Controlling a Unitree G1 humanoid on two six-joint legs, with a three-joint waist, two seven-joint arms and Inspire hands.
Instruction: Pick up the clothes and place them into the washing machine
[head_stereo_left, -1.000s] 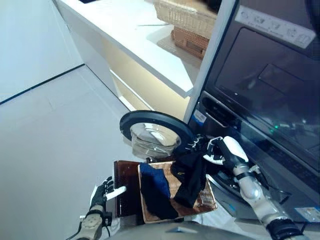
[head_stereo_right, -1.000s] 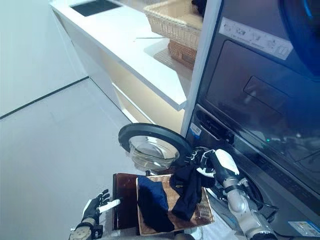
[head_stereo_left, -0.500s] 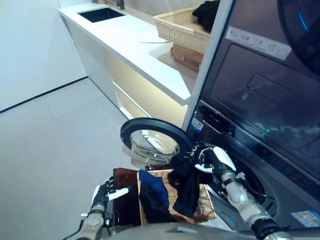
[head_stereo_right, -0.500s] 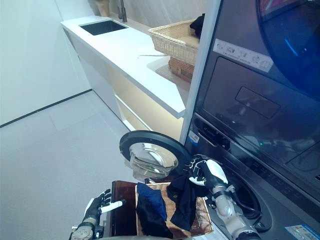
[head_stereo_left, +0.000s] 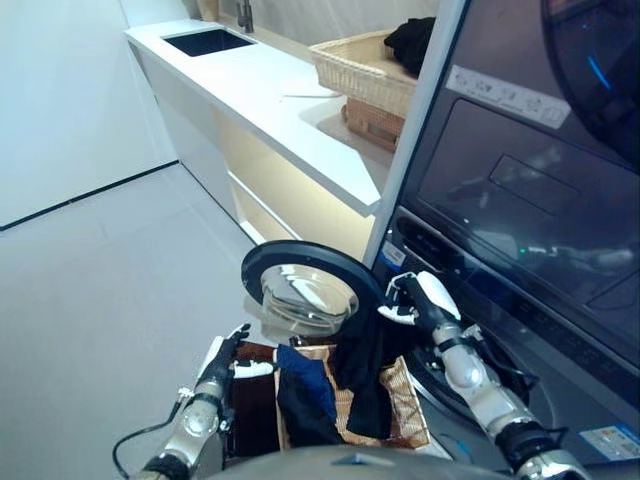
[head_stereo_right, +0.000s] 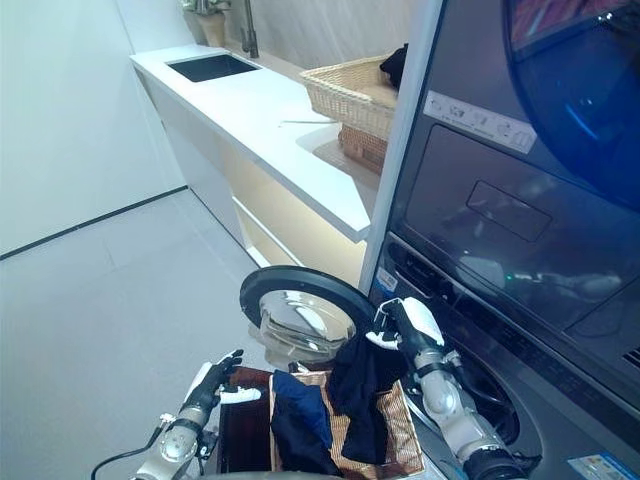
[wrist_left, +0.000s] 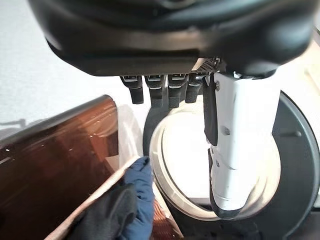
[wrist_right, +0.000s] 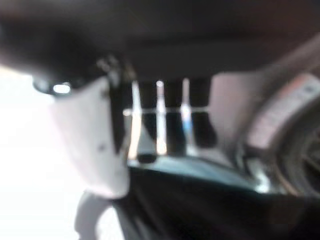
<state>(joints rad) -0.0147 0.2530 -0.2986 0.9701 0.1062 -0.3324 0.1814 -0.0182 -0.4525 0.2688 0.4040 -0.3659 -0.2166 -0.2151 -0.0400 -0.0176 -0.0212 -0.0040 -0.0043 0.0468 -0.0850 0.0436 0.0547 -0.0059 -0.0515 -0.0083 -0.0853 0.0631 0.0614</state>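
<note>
Since the earlier frames, the right hand (head_stereo_left: 420, 297) has been raised with the black garment (head_stereo_left: 365, 365), and the left hand (head_stereo_left: 225, 358) has been lifted higher, near the left edge of the basket; the whole scene is also framed differently, so the camera was moved too.

In the left eye view, the right hand is seen a little right of the centre, with its fingers curled on the top of the black garment. The garment hangs down from the hand onto the woven basket (head_stereo_left: 405, 400) at the bottom centre. A blue garment (head_stereo_left: 305, 370) is lying in the basket, on its left part. The round door (head_stereo_left: 305, 290) is standing open in the middle of the frame, just above the basket. The left hand is seen at the lower left with straight fingers, and nothing is held in it.

In the right eye view, the same arrangement is shown: the right hand (head_stereo_right: 405, 322) at the front of the machine and the left hand (head_stereo_right: 215, 378) beside a brown board (head_stereo_right: 235, 435).

In the left wrist view, the fingers (wrist_left: 160, 90) are stretched out over the glass of the door (wrist_left: 185, 165), apart from it, and the blue garment (wrist_left: 137, 185) is seen at the bottom.

In the right wrist view, the fingers (wrist_right: 170, 125) are bent down onto dark cloth (wrist_right: 200, 200) in the lower part.
</note>
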